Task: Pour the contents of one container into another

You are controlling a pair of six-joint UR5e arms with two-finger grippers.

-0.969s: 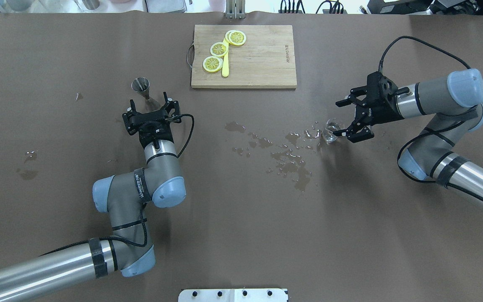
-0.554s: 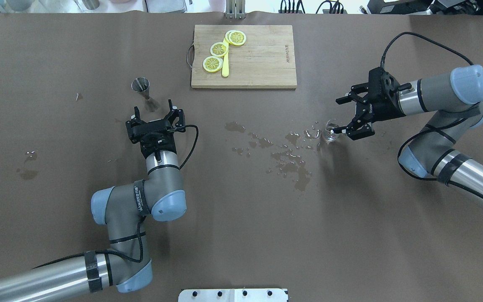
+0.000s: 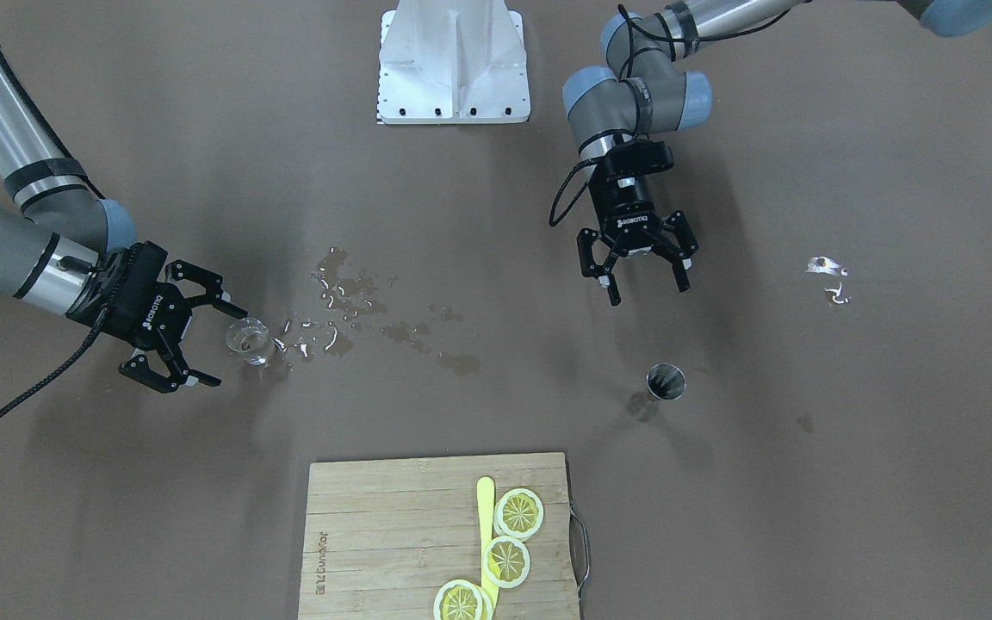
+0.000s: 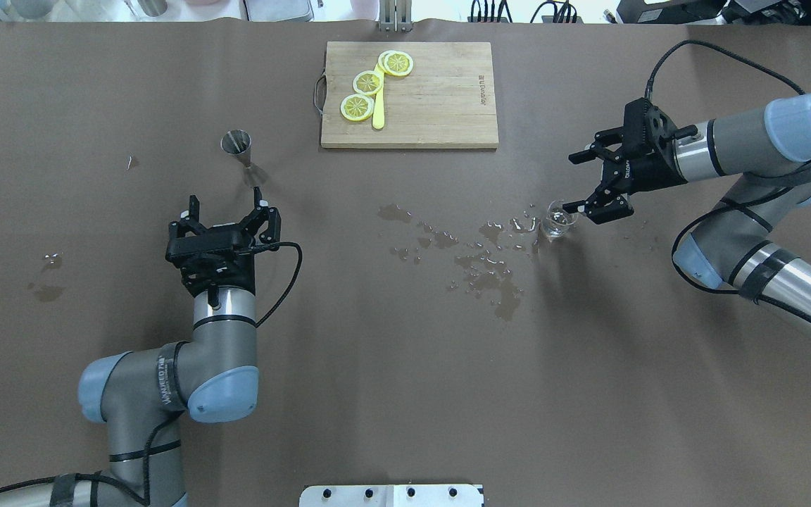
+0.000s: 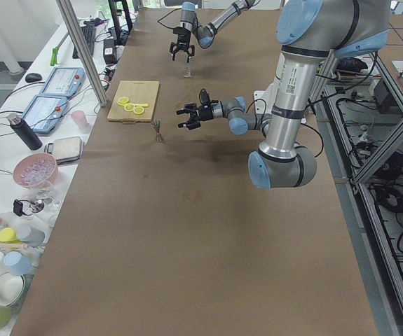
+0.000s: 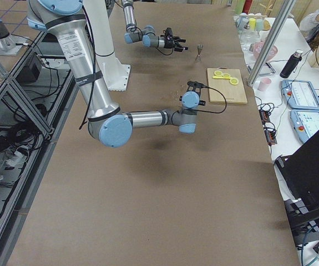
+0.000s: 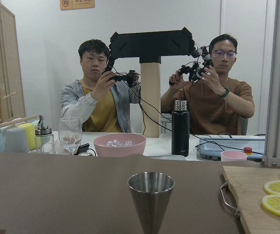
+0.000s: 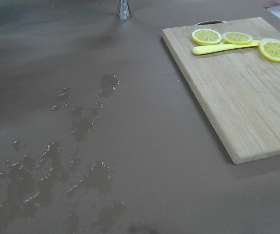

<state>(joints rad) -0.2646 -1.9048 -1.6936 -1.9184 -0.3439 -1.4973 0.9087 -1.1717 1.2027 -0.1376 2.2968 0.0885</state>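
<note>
Jaws open on both. Right gripper (image 4: pixel 577 182) is nearer the glass (image 4: pixel 557 219), centre-right of the overhead frame, just off its fingertips and not enclosed. Jigger (image 4: pixel 236 143) stands upright on the bench, up-frame of left gripper (image 4: pixel 226 210), apart.

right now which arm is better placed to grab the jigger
Left: the left gripper is open, facing the jigger close ahead. The right gripper is far across the table by the glass.
</note>
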